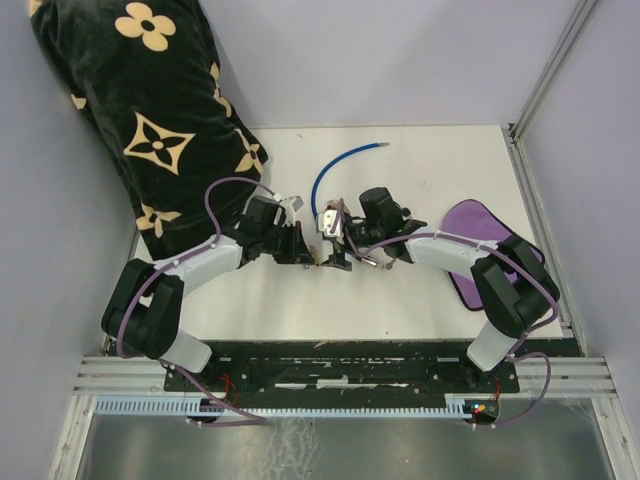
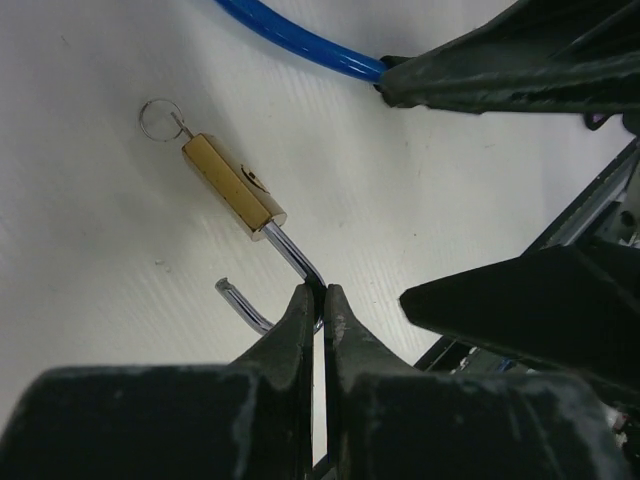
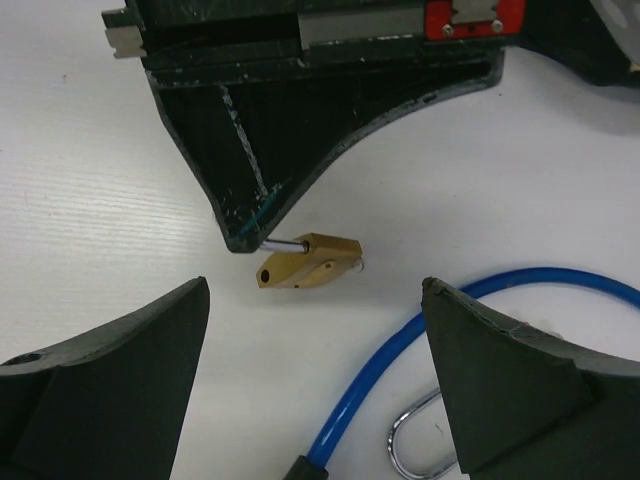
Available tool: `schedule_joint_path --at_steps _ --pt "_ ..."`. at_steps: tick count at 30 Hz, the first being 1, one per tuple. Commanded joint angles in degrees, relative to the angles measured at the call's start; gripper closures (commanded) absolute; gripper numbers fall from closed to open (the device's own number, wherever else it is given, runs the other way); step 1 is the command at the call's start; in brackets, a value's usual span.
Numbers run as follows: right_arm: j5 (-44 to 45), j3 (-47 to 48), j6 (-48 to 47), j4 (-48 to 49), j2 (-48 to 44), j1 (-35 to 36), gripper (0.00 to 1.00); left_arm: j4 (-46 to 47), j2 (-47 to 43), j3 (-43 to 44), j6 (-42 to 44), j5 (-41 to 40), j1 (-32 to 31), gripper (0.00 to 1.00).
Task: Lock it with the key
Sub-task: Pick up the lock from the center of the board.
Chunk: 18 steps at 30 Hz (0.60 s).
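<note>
A small brass padlock is held up above the white table with its chrome shackle swung open. My left gripper is shut on the bend of that shackle. A thin key ring sticks out of the padlock's far end; the key's blade is hidden. In the right wrist view the padlock is just beyond my right gripper, which is open wide and holds nothing. From above, both grippers meet at the padlock in the table's middle.
A blue cable curves from the grippers toward the back; it runs under my right gripper, beside a silver metal loop. A black flower-patterned cushion fills the back left. A purple cloth lies at the right.
</note>
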Motion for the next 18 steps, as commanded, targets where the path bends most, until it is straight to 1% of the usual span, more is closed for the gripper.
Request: schedule_joint_path --at_steps 1,4,6,9,11,15,18 --pt "4.98 -0.34 5.44 5.79 0.97 2.2 0.06 7.34 -2.5 -1.13 -5.15 4.96 -0.3 0.97" --pt "3.95 -1.37 4.75 3.98 -0.33 2.23 0.06 8.64 -2.67 -1.56 -5.78 5.59 -0.3 0.97" --pt "1.92 -1.13 2.66 0.37 -2.21 1.65 0.05 8.1 -2.76 -1.23 -4.92 5.73 -0.27 0.97" --pt "-2.57 1.04 2.97 -6.27 -3.97 -1.34 0.07 7.15 -2.88 -0.48 -4.23 5.71 -0.31 0.97" --pt "-3.18 0.62 4.62 -7.52 -5.38 -3.2 0.09 8.26 -3.19 -0.49 -5.51 6.32 -0.29 0.97" --pt "-1.53 -5.06 6.75 -3.28 -8.83 -4.38 0.09 14.66 -4.2 -1.92 -11.07 8.5 -0.27 0.97" --pt "-2.3 -8.27 10.51 2.11 -8.23 -4.34 0.09 20.74 -4.59 -3.51 -16.59 8.91 -0.31 0.97"
